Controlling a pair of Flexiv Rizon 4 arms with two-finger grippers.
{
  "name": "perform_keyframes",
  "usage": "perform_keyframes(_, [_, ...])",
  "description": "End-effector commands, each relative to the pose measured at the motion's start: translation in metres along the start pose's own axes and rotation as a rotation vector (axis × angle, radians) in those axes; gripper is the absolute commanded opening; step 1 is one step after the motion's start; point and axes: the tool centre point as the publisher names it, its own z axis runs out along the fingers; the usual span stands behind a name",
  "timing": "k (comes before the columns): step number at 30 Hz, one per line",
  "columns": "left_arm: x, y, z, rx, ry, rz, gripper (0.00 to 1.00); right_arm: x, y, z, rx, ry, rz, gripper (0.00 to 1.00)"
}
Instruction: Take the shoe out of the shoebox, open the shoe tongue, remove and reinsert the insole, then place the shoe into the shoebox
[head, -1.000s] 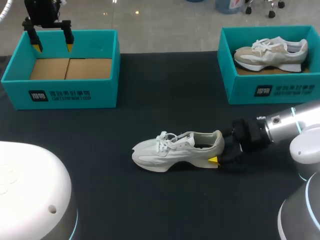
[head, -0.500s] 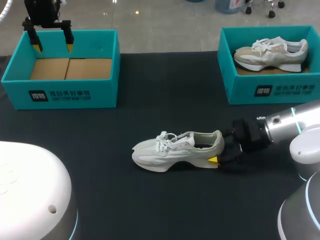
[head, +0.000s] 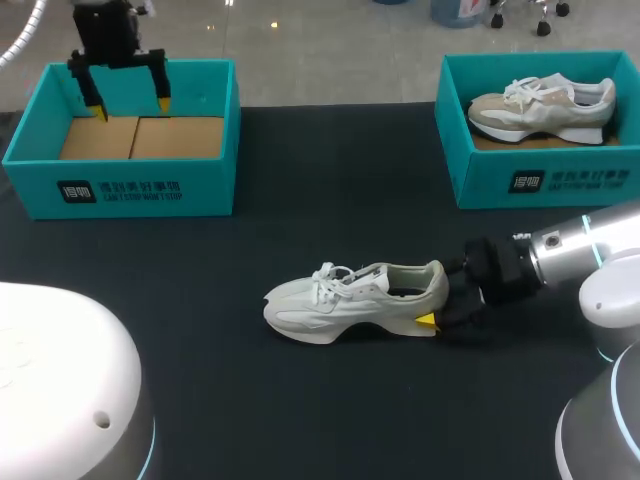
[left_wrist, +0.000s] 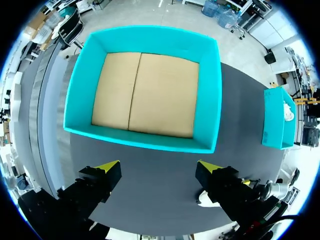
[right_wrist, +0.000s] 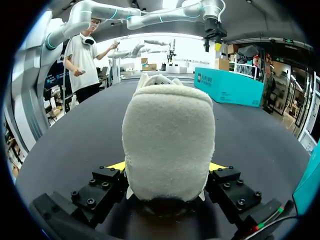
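Observation:
A white sneaker lies upright on the black table, toe to the left. My right gripper is shut on its heel. In the right wrist view the padded heel fills the space between the two fingers of that gripper. My left gripper hangs open and empty over the back of the empty teal shoebox. In the left wrist view the box's cardboard floor is bare, ahead of the spread fingers of the left gripper.
A second teal shoebox at the back right holds another light sneaker. Black tablecloth lies between the two boxes and in front of the held shoe.
My left gripper has shifted a little to the right and slightly lower over the empty box. The right gripper and the shoe have not moved.

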Motion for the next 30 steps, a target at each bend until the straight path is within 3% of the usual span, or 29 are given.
perform_keyframes(1, [0.04,0.027,0.002,0.019,-0.063,0.003,1.0,-0.002,-0.002,0.005,0.004,-0.001,0.0,0.0])
perform_keyframes(11, [0.08,0.076,0.01,0.021,-0.054,0.007,1.0,-0.002,-0.002,0.005,0.004,-0.001,0.0,0.0])
perform_keyframes(20, [0.096,0.109,0.019,0.01,-0.035,-0.107,1.0,-0.002,-0.002,0.005,0.004,-0.001,0.0,0.0])
perform_keyframes(30, [0.096,0.109,0.019,0.01,-0.035,-0.107,1.0,-0.002,-0.002,0.005,0.004,-0.001,0.0,0.0])
